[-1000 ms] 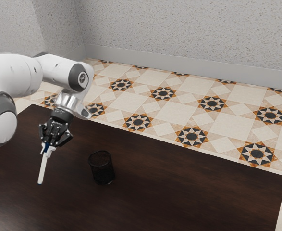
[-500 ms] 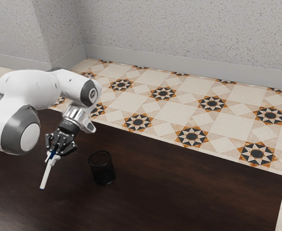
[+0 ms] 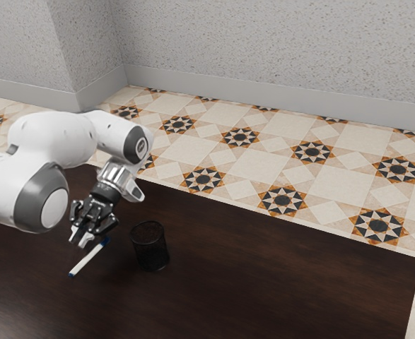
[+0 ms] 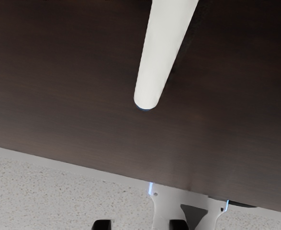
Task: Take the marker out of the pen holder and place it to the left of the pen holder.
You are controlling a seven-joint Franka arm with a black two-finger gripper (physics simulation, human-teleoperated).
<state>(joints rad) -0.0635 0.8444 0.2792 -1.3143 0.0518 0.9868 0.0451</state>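
Marker [image 3: 88, 258] is slanting just below my claw [image 3: 81, 241], outside its grip, its blue-capped end nearer the pen holder [image 3: 150, 256]. I'm seeing the two fingers standing apart, pinching nothing. Whether the barrel is fully resting on the table [image 3: 264, 286] under the claw, I can't tell. The holder is standing upright beside the claw, toward the exterior view's right.

I'm reckoning on a light, stiff, smooth barrel: nothing fragile, but likely to be rolling or slipping if I'm nudging it. Should it need shifting, I'd be taking it mid-barrel, fingers square across its length, with a modest squeeze.

The arm [image 3: 51, 134] is reaching in from the exterior view's left and bending down at the wrist; the hand is leaning, its fingers pointing downward and somewhat back toward that side, low over the wood.
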